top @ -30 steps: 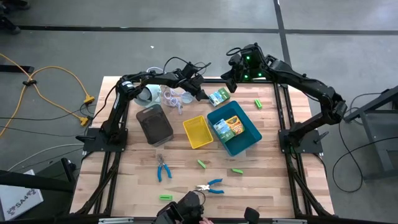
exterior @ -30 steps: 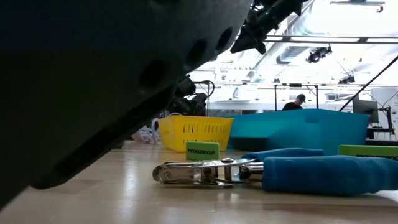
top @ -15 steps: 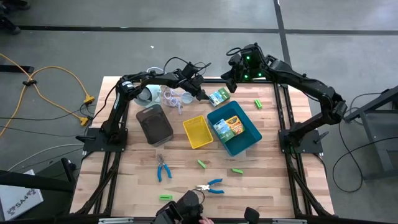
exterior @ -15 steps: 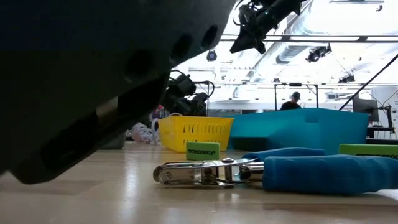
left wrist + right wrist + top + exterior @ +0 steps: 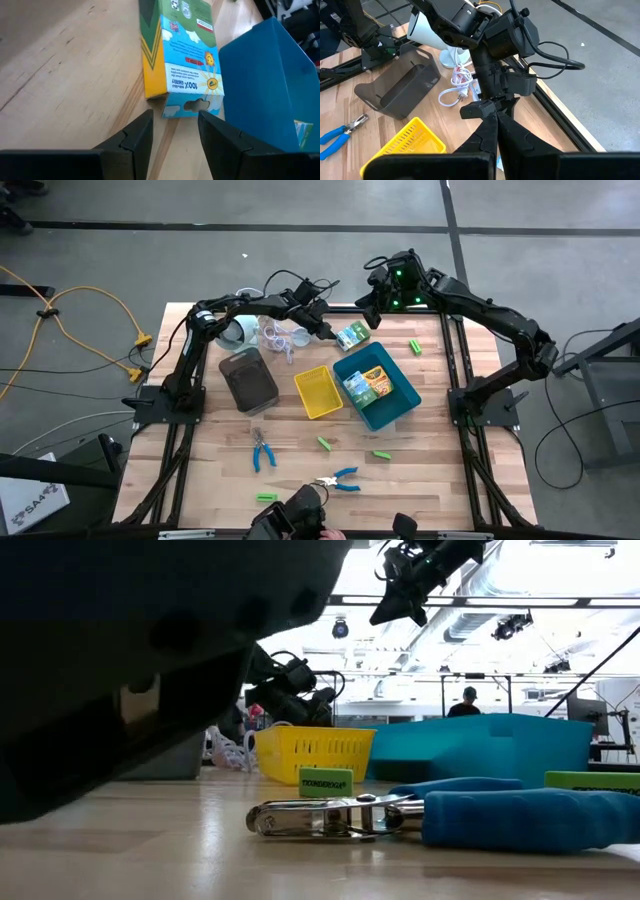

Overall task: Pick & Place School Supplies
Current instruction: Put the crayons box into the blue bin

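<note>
Left tool [image 5: 330,333] low over the desk [image 5: 420,470] near the far edge, just left of the green crayon box [image 5: 352,336]. Fingers [image 5: 132,137] spread, one to the left of the box's near end and one in front of it in the left wrist view, short of it; nothing pinched, contact not discernible. Box lying flat, just beside the far corner of the blue tray [image 5: 400,405].

Right tool [image 5: 368,298] raised above the far edge of the desk, fingers [image 5: 487,135] pressed together, empty, pointing down toward the left arm's wrist.

Second crayon pack [image 5: 362,385] inside the blue tray. Yellow tray [image 5: 318,393] just off the blue tray's left side; grey tray [image 5: 248,378] further left, apart. Green blocks scattered: one near the far right corner [image 5: 414,346], two mid-desk [image 5: 324,444] [image 5: 381,454], one by the near edge [image 5: 266,497]. Blue-handled pliers, one pair left of centre [image 5: 262,450], another near the near edge [image 5: 338,479], the latter filling the foreground of the low view. White round device with cord [image 5: 268,332] at the far left.
</note>
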### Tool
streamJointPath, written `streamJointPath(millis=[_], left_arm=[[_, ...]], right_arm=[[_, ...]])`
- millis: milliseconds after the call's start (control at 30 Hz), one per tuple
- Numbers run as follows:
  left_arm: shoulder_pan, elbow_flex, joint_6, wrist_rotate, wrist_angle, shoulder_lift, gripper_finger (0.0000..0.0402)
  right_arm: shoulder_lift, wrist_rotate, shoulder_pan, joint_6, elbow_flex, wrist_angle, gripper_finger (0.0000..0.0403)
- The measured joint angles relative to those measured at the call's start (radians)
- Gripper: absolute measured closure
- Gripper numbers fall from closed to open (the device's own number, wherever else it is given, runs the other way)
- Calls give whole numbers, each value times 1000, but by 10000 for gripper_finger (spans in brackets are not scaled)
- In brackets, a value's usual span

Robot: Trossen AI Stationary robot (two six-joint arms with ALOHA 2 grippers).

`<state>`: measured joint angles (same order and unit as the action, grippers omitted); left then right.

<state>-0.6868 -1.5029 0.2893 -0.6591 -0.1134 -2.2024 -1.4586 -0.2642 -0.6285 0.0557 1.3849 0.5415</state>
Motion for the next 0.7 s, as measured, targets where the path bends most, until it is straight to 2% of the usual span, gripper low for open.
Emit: streamJointPath(millis=[400, 700], left_arm=[[0, -28, -19, 37, -100, 0, 249], [0, -28, -27, 40, -105, 0, 249]], right_arm=[[0, 0, 0, 0, 0, 0, 401], [0, 0, 0, 0, 0, 0, 401]])
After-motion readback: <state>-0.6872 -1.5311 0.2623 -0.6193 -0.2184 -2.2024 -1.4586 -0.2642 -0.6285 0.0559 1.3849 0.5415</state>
